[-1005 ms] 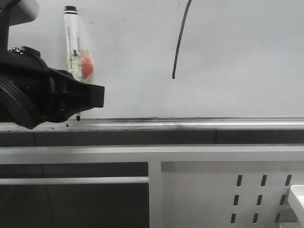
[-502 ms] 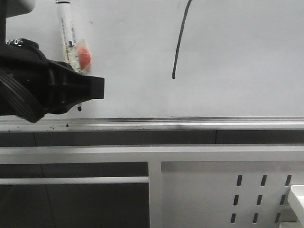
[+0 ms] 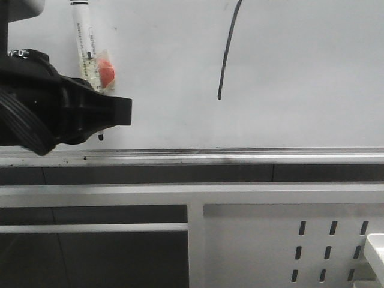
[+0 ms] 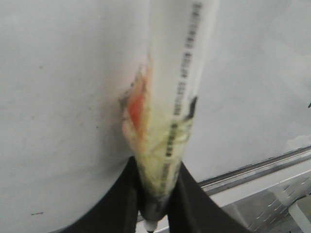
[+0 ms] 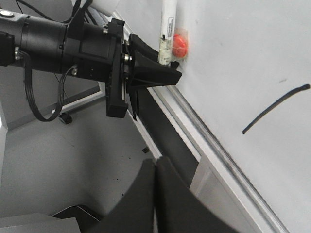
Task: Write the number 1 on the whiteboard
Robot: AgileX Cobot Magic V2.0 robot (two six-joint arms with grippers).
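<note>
The whiteboard [image 3: 300, 72] fills the upper front view, and the number 1 [image 3: 225, 54] shows on it as a thin, slightly curved black stroke. At the board's left, my left gripper [image 3: 99, 114] is shut on a white marker [image 3: 87, 42] wrapped in yellowish tape with a red patch. The marker stands nearly upright, its tip [image 3: 100, 137] pointing down just above the silver ledge [image 3: 240, 157]. The left wrist view shows both fingers clamped on the taped barrel [image 4: 180, 73]. My right gripper [image 5: 154, 161] is shut and empty, away from the board; the number 1 [image 5: 274, 109] and the marker [image 5: 167, 24] also show there.
Below the ledge run a dark gap and white frame rails. A white perforated panel [image 3: 288, 240] with slots sits at the lower right. The left arm's black body and cables [image 5: 48, 53] hang over grey floor beside the board.
My left gripper and the marker have risen a little; the tip has lifted off the ledge and the marker's top end has left the frame. Nothing has moved in the last half second.
</note>
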